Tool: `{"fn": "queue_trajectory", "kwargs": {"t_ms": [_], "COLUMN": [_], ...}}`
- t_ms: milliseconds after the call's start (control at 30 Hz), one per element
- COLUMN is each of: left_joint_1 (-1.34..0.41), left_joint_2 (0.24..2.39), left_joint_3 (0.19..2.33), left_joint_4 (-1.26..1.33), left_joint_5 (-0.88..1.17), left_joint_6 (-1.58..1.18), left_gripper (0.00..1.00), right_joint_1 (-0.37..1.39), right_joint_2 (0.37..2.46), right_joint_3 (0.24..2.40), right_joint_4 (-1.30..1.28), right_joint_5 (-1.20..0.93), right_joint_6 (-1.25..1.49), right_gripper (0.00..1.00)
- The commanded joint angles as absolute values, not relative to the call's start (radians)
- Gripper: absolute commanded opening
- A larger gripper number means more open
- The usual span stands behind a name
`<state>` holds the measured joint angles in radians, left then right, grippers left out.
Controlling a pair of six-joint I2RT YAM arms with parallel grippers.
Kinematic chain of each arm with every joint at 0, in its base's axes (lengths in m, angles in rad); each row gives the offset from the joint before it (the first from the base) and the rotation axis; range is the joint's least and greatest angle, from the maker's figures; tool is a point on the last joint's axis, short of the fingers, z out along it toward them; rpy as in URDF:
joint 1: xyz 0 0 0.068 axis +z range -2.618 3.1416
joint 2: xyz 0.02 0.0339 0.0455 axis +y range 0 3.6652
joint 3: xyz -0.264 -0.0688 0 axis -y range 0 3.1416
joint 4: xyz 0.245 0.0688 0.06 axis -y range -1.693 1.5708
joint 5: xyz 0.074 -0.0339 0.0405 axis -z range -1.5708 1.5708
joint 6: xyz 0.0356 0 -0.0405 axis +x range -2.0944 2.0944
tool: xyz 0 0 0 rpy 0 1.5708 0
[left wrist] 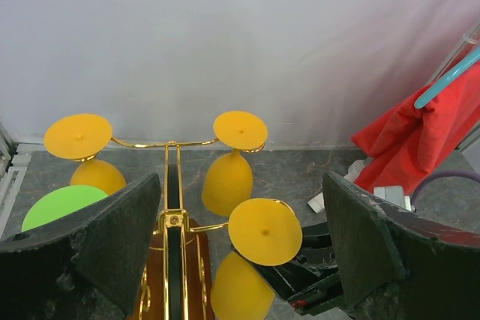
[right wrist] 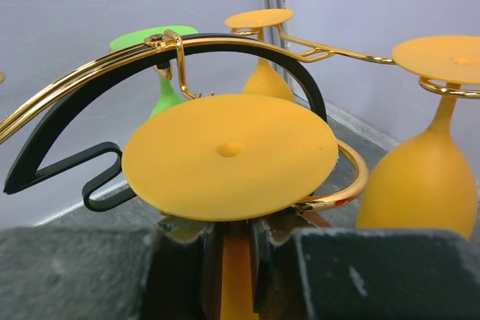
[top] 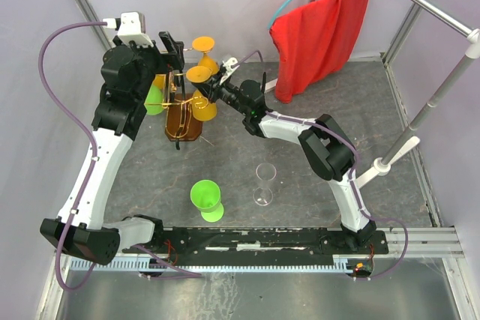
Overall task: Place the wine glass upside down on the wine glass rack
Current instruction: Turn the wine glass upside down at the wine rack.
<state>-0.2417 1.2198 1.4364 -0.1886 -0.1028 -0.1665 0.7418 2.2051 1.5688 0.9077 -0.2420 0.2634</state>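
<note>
right gripper (right wrist: 229,260): clamped on stem of inverted orange wine glass (right wrist: 229,155), foot over a curl of the wine glass rack (top: 182,127), near far-left corner of table (top: 315,207) | left gripper (left wrist: 241,207): spread wide, empty, above rack | risk: foot unseated at release, glass drops; retreat bumps neighbouring glass (right wrist: 420,177)

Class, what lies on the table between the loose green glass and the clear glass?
Nothing; top view shows bare table between green glass and clear glass.

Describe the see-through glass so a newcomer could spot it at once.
On the grey table, look in front of the wine glass rack. Two glasses stand upright there: the clear glass is the right-hand one, colourless, unlike the bright green glass beside it.
</note>
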Motion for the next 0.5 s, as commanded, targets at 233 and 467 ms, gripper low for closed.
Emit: {"fn": "queue_trajectory", "kwargs": {"t_ms": [233,467], "left_joint_1": [-0.232,-0.232], "left_joint_2": [1.213,1.218], "left_joint_3": [1.451,1.451], "left_joint_4": [-0.157,-0.157], "left_joint_5": [-0.103,-0.103], "left_joint_6": [-0.124,-0.124], "left_gripper": [0.94,0.94], "right_joint_1": [0.738,0.738], "right_joint_2": [2.247,2.27], "right_joint_3": [1.644,1.671], "right_joint_4": [0.972,0.971], "right_joint_5": [-0.121,-0.107], "right_joint_6": [0.216,0.205], "right_gripper": [0.06,0.12]}}
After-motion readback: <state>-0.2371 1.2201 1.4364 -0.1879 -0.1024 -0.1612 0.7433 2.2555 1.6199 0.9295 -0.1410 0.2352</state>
